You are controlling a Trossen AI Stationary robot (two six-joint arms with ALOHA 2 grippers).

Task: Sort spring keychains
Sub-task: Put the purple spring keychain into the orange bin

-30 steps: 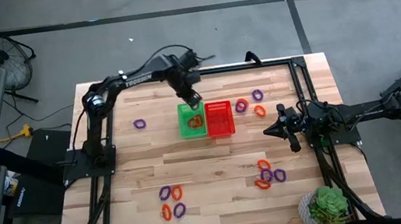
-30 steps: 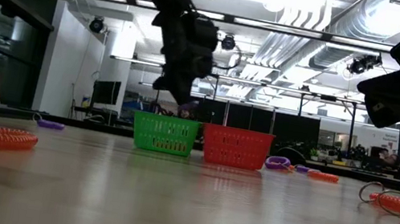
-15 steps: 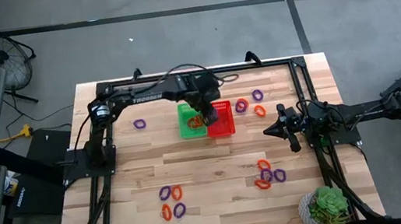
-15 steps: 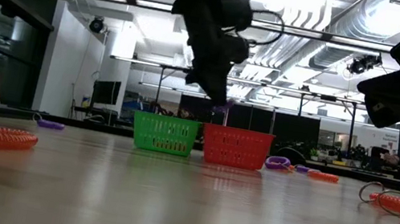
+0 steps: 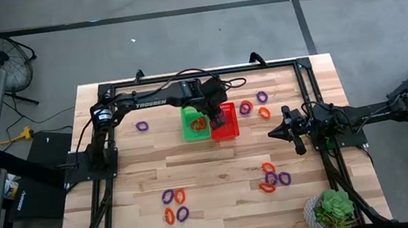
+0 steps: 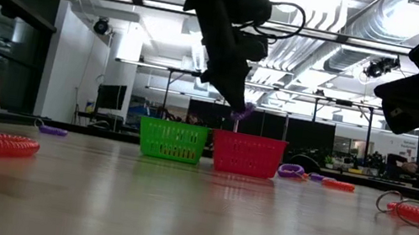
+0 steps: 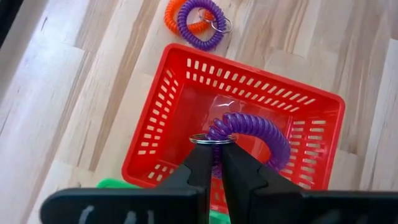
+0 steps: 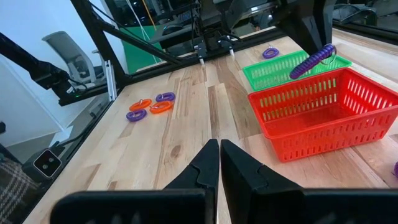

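Sorting looks barely begun to us: the left gripper (image 7: 212, 163), clamped on a purple keychain (image 7: 252, 132) above the red basket (image 7: 180, 112) (green basket (image 8: 273, 70) beside it), leaves scattered keychains (image 5: 175, 205); the right gripper (image 8: 219, 158) waits pinched together at the table's right.

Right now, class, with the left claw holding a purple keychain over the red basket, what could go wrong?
1. The purple keychain hangs over the red basket toward one side, so a release from the left claw might clip the rim.
2. Lowering could nudge the basket against the green basket beside it.
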